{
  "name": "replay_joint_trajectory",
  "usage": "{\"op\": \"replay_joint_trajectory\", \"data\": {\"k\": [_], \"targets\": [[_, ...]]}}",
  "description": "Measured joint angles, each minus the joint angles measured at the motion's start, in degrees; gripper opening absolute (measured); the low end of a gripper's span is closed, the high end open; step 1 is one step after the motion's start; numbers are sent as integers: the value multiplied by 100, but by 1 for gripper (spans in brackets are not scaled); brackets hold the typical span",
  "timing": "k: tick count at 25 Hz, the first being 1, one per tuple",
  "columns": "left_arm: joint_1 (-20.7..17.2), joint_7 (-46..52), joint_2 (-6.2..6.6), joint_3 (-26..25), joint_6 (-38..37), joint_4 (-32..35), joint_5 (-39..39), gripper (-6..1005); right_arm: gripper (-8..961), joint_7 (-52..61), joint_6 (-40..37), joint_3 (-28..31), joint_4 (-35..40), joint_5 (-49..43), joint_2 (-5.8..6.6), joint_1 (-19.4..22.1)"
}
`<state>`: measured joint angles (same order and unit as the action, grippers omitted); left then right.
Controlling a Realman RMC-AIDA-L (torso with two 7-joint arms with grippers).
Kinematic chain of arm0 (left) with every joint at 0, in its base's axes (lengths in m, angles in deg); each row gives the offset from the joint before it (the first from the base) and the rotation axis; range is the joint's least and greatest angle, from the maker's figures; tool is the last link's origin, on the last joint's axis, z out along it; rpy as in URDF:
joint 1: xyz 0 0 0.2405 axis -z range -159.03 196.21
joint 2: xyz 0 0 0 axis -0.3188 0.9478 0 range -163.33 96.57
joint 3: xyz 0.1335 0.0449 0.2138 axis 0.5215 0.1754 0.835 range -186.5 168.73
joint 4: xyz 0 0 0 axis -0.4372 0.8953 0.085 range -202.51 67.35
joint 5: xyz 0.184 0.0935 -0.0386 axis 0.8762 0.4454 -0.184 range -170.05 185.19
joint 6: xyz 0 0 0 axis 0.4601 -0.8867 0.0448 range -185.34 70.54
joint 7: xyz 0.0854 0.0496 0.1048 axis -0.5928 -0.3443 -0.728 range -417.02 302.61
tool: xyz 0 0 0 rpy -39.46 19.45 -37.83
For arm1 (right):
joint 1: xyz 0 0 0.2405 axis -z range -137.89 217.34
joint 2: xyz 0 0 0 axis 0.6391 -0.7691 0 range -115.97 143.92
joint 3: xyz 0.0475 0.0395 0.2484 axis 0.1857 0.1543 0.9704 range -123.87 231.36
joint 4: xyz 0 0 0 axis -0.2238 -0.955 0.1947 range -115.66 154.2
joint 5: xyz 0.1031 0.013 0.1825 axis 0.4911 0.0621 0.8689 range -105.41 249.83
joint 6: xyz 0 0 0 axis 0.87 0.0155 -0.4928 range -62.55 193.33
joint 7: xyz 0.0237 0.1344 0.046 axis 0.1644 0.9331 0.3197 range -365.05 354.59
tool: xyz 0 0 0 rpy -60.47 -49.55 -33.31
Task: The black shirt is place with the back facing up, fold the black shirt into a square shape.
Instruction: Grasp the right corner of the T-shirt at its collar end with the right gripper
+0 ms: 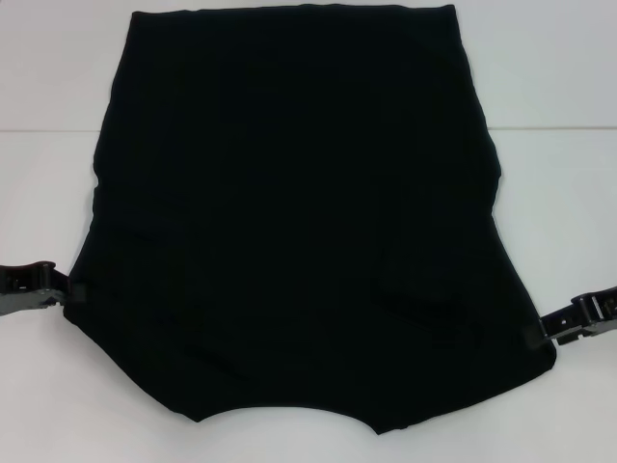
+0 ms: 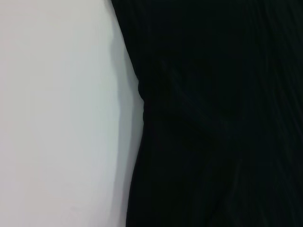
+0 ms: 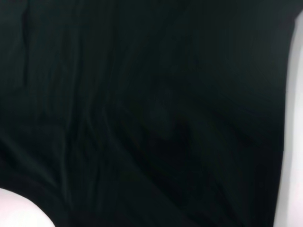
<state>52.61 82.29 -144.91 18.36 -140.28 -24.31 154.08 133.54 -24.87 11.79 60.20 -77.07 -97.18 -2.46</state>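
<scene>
Currently: black shirt [image 1: 299, 212] spread flat on white counter [image 1: 58, 77]. Left tool [image 1: 66, 291] and right tool [image 1: 540, 333] at opposite near edges; whether either pinches the cloth cannot be told.

This looks like a robot test room or lab rather than a home. The plain, smooth white bench [image 1: 559, 193] fills the whole head view, and a faint straight seam [image 1: 549, 128] crosses it where two panels seem to meet. The only thing lying on that bench is a large black soft-fabric shirt [image 1: 299, 222], spread flat. At the bench's side edges, a black rigid left claw [image 1: 60, 287] and a black rigid right claw [image 1: 548, 331] reach in. Flat, even light falls on the bench without hard shadows.
</scene>
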Motion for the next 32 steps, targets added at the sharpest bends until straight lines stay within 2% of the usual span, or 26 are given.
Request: {"op": "replay_joint_trajectory", "data": {"k": [8, 14, 32], "targets": [[18, -8, 3, 0, 18, -28, 0, 27, 666, 221, 117, -75, -9, -282, -33, -37], [18, 1, 6, 0, 18, -30, 0, 27, 624, 249, 261, -122, -14, -449, -80, -53], [35, 26, 9, -1, 27, -30, 0, 28, 613, 228, 531, -184, -243, -475, -236, -216]]}}
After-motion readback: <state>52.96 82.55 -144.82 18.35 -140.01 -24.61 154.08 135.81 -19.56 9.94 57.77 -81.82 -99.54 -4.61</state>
